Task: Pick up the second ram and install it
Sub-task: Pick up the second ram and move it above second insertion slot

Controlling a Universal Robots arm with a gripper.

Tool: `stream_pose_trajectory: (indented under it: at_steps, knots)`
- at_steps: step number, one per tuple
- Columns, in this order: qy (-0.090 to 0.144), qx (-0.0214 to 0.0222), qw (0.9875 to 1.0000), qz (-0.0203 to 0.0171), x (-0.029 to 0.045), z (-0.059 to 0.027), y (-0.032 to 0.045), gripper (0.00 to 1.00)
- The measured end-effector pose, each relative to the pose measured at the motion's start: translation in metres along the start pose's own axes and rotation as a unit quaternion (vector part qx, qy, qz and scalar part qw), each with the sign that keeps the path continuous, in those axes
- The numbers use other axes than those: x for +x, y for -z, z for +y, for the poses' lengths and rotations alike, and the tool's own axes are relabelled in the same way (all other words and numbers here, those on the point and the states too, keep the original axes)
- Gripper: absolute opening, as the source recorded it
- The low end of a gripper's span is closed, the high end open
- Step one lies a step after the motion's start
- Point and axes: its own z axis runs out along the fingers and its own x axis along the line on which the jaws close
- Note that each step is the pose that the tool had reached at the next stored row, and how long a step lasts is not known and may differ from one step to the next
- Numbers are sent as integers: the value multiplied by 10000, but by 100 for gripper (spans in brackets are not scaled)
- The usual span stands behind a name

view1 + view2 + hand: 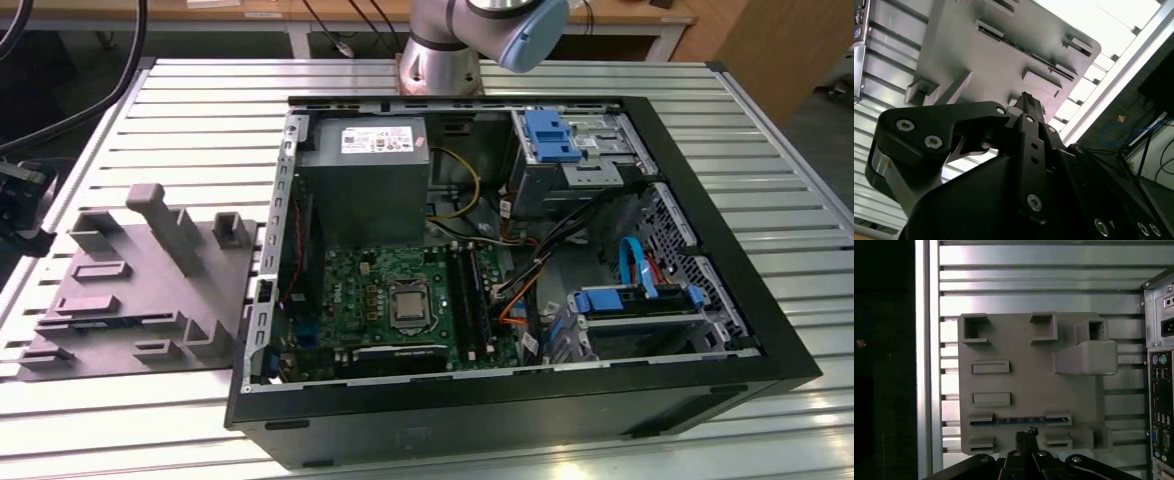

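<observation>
Exterior view: a black open-sided computer case (534,410) lies on a silver slatted metal table (200,110). Inside it are a grey metal power-supply box (363,170) and a green motherboard (387,300). Just beside the case, on the exterior view's left, sits a grey moulded plastic fixture plate (120,270) with raised blocks and slots. The silver and blue robot arm (454,50) rises from its base at the table's far edge, behind the case, and leaves the picture upward

First wrist view: the camera looks straight down on the fixture plate. The second ram (1019,421), a long thin dark blue-green memory stick, stands on edge in a slot of the fixture plate, held between small grey blocks at its two ends. The black gripper (1026,432) points down at the fixture plate, and its tips hang just beside the middle of the second ram and apart from it. The two fingers are pressed together with nothing between them. The rear ports of the computer case show at one edge of this picture

Second wrist view: seen on a slant from behind, the gripper (1026,99) has its black linkage folded inward and its narrow tips meeting, aimed at the fixture plate. The second ram (1041,59) shows as a thin dark strip in its slot beyond the tips, untouched
</observation>
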Motion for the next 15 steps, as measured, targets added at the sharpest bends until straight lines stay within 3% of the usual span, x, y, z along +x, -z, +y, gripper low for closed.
stream_pose_trajectory:
  at_steps: [3, 7, 10, 15]
  knots:
    - [265, 9, 9996, 10, 0, 0, -2, 10]
    - [624, 6, 9980, 22, 0, 1, -6, 10]
    - [894, 1, 9960, 30, 0, 0, -12, 10]
    - [1348, -15, 9909, 44, 1, 0, -19, 10]
